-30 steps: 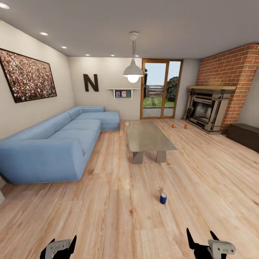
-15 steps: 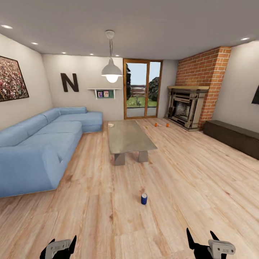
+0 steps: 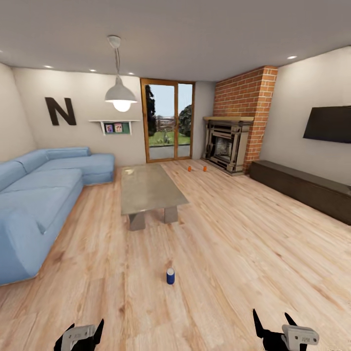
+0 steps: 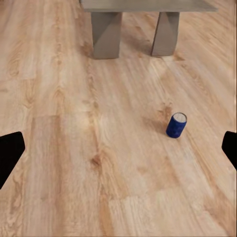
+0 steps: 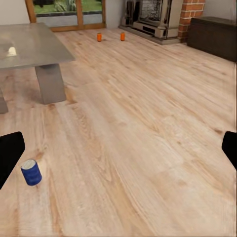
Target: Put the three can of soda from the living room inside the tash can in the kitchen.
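Soda cans (image 3: 196, 168) by fireplace (image 3: 227, 145), open floor (image 3: 234, 234) between, both grippers (image 3: 80, 336) (image 3: 282, 331) spread, empty

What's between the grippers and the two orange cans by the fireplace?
Mostly bare wood floor. A blue can stands on the floor near the robot, and the coffee table sits left of the line. The two orange cans stand in the open before the fireplace.

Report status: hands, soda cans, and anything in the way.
Left hand and right hand open, empty. Two orange cans on floor by fireplace. Blue can on floor ahead, coffee table beyond it.
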Available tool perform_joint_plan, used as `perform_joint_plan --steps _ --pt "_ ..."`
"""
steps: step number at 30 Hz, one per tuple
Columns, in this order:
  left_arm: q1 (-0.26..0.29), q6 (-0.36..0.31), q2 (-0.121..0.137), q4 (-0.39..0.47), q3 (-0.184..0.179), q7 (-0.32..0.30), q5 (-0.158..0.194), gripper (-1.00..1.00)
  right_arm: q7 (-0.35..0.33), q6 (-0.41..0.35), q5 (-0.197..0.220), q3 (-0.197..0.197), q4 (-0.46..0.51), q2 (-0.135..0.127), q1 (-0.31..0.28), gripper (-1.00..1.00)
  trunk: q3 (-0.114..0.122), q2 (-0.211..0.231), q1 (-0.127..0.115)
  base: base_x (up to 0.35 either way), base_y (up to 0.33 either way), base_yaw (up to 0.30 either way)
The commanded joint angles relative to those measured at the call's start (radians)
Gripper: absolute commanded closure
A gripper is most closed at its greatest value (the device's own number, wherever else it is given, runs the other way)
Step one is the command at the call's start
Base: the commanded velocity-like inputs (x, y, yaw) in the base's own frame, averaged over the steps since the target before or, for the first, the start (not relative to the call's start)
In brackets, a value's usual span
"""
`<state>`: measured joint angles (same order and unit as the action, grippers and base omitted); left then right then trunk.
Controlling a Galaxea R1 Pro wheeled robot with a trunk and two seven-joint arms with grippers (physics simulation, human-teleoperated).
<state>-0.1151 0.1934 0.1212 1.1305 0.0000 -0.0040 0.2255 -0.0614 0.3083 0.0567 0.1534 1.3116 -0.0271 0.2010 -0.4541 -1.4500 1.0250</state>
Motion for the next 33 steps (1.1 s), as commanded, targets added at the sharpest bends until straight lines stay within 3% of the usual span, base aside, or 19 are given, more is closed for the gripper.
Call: perform_joint_plan --steps 1,33 --pt "0.000 0.000 0.000 0.000 0.000 0.000 0.000 -1.00 0.000 0.000 0.000 0.000 0.000 0.000 0.000 -1.00 0.000 0.000 0.000 0.238 -0.196 -0.252" --pt "0.000 0.000 0.000 0.002 0.000 -0.001 0.000 -1.00 -0.001 0.001 0.001 0.000 0.000 0.000 0.000 -1.00 0.000 0.000 0.000 0.237 -0.201 -0.252"
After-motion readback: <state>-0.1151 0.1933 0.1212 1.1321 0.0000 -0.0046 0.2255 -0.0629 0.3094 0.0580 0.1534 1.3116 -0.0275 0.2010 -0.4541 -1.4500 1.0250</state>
